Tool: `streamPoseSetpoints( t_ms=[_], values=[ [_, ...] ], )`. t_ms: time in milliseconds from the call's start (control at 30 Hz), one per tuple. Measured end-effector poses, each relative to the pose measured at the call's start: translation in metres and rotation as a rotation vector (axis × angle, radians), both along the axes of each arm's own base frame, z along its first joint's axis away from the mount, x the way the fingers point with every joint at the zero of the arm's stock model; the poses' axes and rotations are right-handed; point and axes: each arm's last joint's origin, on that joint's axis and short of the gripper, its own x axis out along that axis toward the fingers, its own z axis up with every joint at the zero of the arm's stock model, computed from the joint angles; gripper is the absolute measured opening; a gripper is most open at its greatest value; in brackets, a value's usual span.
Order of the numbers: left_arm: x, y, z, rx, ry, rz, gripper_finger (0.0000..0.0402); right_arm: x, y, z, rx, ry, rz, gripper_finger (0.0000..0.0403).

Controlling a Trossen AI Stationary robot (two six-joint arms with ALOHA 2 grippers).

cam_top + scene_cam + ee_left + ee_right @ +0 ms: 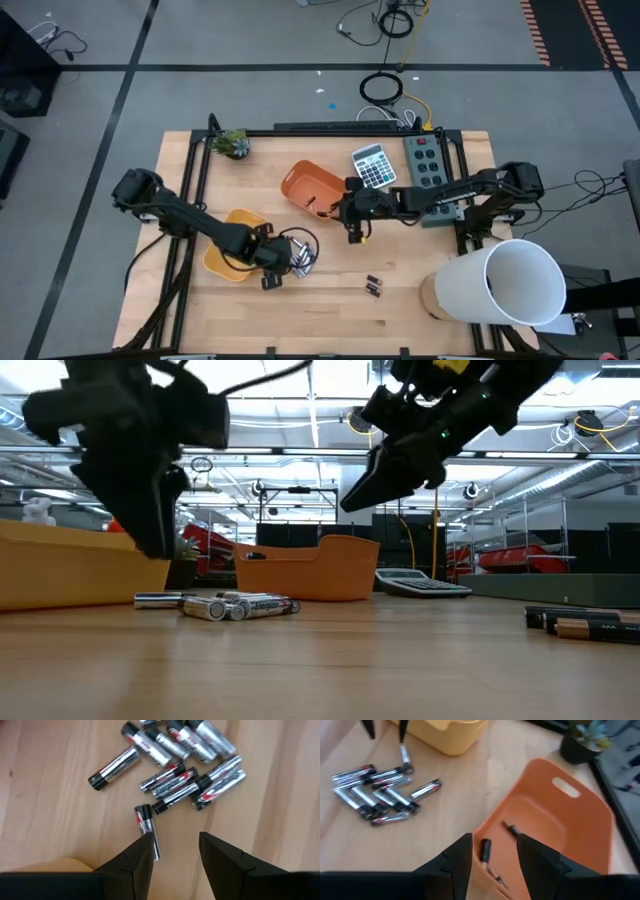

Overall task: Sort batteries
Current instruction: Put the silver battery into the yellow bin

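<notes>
Several silvery batteries (190, 770) lie in a heap on the table, also in the high view (301, 259) and the low view (240, 605). One silver battery (146, 825) lies apart, just ahead of my left gripper (175, 845), which hovers open above the wood beside the yellow bin (232, 250). My right gripper (494, 847) is open above the orange bin (555, 825). A thin dark battery (485, 850) shows between its fingers at the bin's near wall, and another (509, 827) lies inside. Three dark batteries (373, 286) lie on the table.
A calculator (373, 165) and a grey power strip (425, 160) sit to the right of the orange bin. A small potted plant (232, 143) stands at the far left. A large white cylinder (505, 285) stands at the near right corner. Bare wood lies along the near edge (330, 310).
</notes>
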Motion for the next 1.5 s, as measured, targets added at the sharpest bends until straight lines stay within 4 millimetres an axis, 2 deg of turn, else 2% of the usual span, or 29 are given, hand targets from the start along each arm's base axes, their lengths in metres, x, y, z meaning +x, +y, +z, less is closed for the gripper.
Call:
streamPoseSetpoints(
  t_ms=[433,700,933,1033,1167,1500],
  values=[
    [-0.004,0.007,-0.015,0.005,0.043,0.059,0.0166,-0.008,0.014,-0.013,0.022,-0.085,0.034,0.0146],
    [0.0,0.015,-0.021,0.015,0.044,0.055,0.0166,-0.008,0.016,-0.013,0.029,-0.087,0.032,0.0146],
    [0.004,0.013,-0.033,0.014,0.076,0.022,0.0163,-0.009,0.018,-0.013,0.031,-0.085,0.037,0.0146],
    [0.004,0.013,-0.035,0.01,0.087,-0.001,0.0134,-0.009,0.018,-0.013,0.03,-0.085,0.037,0.0146],
    [0.004,0.012,-0.035,-0.013,0.095,-0.033,0.0041,-0.009,0.018,-0.014,0.03,-0.084,0.037,0.0146],
    [0.004,0.012,-0.034,-0.019,0.101,-0.028,0.0036,-0.009,0.018,-0.014,0.03,-0.084,0.037,0.0146]
  ],
)
